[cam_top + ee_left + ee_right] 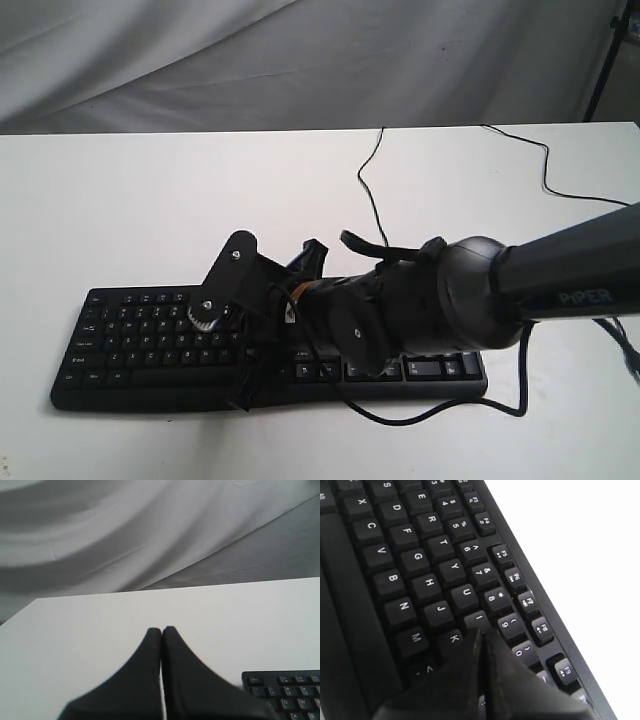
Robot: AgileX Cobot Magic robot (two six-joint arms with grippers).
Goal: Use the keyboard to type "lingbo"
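Observation:
The black keyboard (150, 340) lies along the front of the white table (150, 200). My right arm (560, 285) reaches over the keyboard's middle from the right and hides the keys there. In the right wrist view my right gripper (481, 631) is shut with nothing in it. Its tips are at the near edge of the I key (479, 617), between K and 9 on the keyboard (415, 560). Whether they press the key I cannot tell. My left gripper (161, 628) is shut and empty, over bare table left of the keyboard's Esc corner (282, 690).
A thin black cable (370, 180) runs from the keyboard towards the table's back edge. A second cable (545, 165) crosses the right of the table. Grey cloth (300, 60) hangs behind, and a dark stand leg (605, 60) shows at the top right.

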